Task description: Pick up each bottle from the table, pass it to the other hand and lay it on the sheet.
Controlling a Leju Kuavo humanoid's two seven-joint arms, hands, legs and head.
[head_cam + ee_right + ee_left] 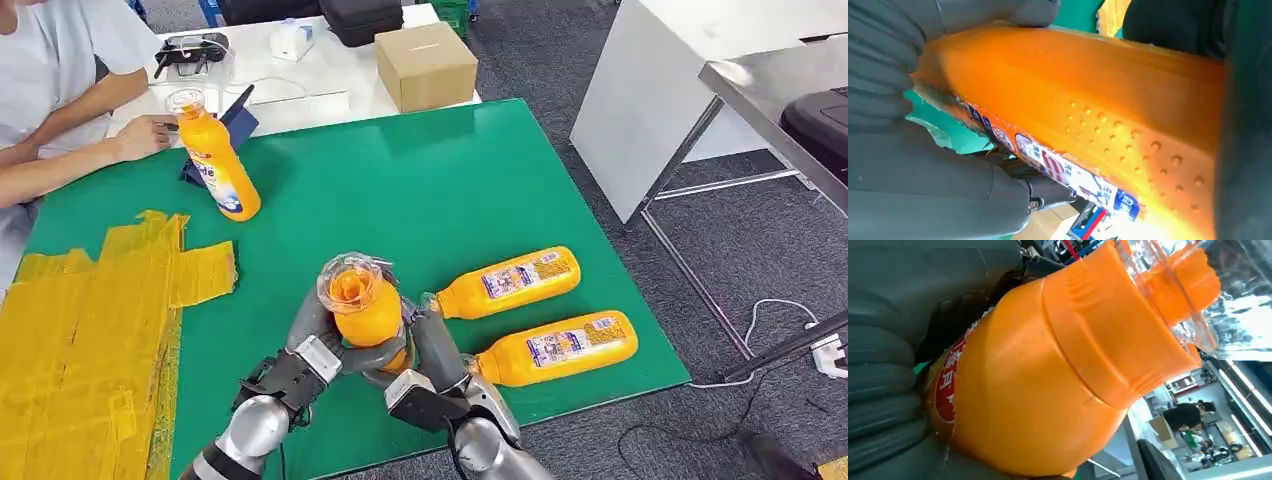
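Four orange bottles were in sight. One, the held bottle [362,305], stood upright above the near edge of the green counter [400,190], its clear cap toward the camera, with both hands on it at once. The left hand [300,365] had its fingers [312,318] wrapped around the bottle's left side; in the left wrist view the grey palm pressed against the labelled body [1013,405]. The right hand [425,370] had its fingers [437,345] clamped on the bottle's right side, and the right wrist view showed the dimpled orange wall [1098,100] tight between thumb and palm.

Two lying bottles rested on their sides on the counter just right of the hands: the farther one [512,281] and the nearer one [560,347], roughly parallel, caps pointing left. The fourth, a standing bottle [218,155], was upright at the far left of the counter, near a person's hand [140,135].

One yellow sheet [90,320] covered the counter's near left part, with no bottle on it. One cardboard box [425,65] sat on the white table beyond
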